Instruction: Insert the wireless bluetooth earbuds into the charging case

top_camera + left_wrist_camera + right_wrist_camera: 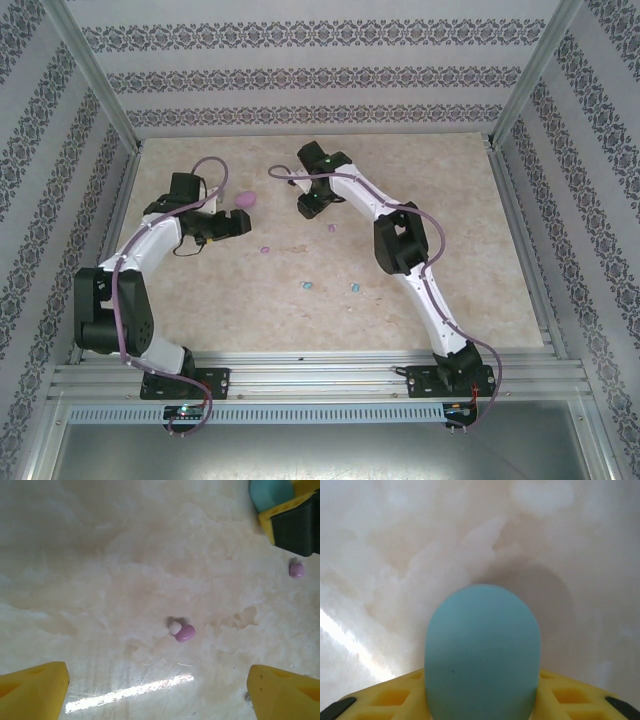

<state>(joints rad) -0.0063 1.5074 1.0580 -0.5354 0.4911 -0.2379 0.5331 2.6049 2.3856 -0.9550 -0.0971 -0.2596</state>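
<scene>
A light blue egg-shaped charging case (482, 645) sits between the yellow fingers (390, 697) of my right gripper (482, 685), which press on both its sides. The left wrist view catches that case (270, 492) at its top right corner. My left gripper (157, 682) hangs open over the table, with a pink-purple earbud (183, 632) lying ahead of its jaws. A second pink-purple earbud (296, 570) lies further right. From above, the pink earbuds (265, 249) (331, 227) lie mid-table and two light blue earbuds (308, 286) (354, 288) lie nearer the bases. My left gripper (240, 222) and right gripper (305, 207) face each other.
A pink egg-shaped case (244, 200) rests just beyond the left gripper. The beige marbled tabletop (450, 300) is walled by patterned panels with metal rails along its edges.
</scene>
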